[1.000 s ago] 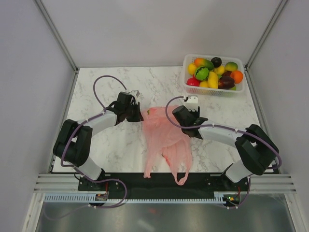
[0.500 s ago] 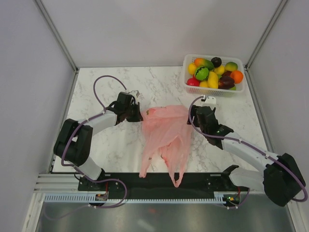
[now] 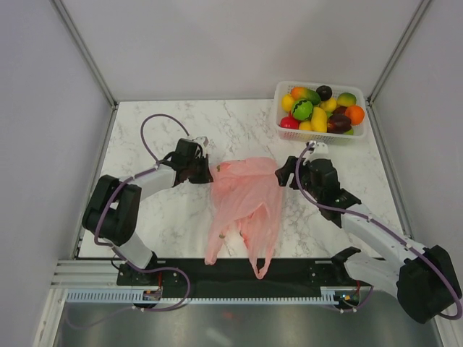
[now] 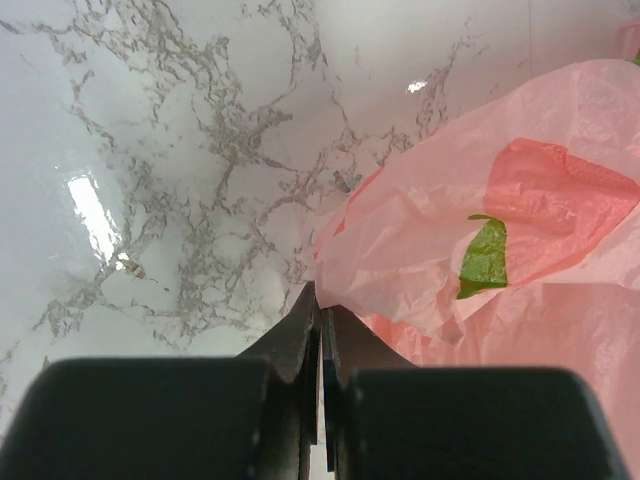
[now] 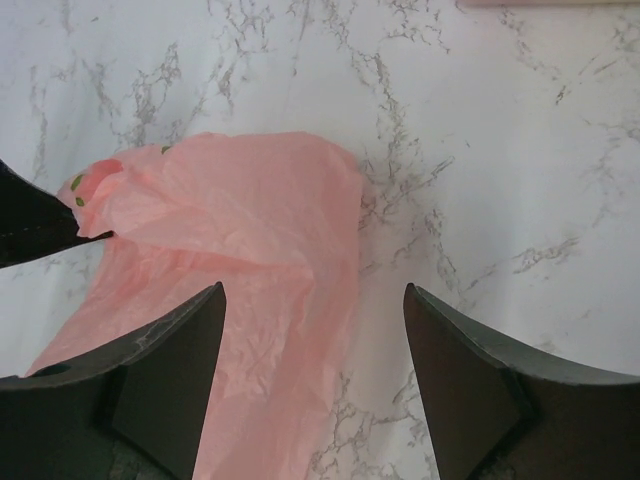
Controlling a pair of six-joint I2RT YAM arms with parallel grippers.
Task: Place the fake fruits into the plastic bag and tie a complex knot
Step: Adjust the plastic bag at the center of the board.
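Well, the plastic bag (image 3: 246, 195) lies flat and crumpled about the middle of the table (image 3: 166, 217), thin translucent pink film full of creases, with a red-and-green print (image 4: 520, 215) showing through near its far left corner. Its two handle loops (image 3: 260, 264) trail limp toward the near edge. The left gripper (image 4: 318, 300) has its black fingers pressed together on the bag's far left edge, pinching a fold of the film. The right gripper (image 5: 312, 300) stands just beside the bag's far right corner, jaws spread wide with nothing between them but film and marble below. Farther off, the fake fruits (image 3: 322, 108), glossy and rounded, sit heaped in a white lattice basket (image 3: 318, 139) at the far right corner of the grey-veined table.
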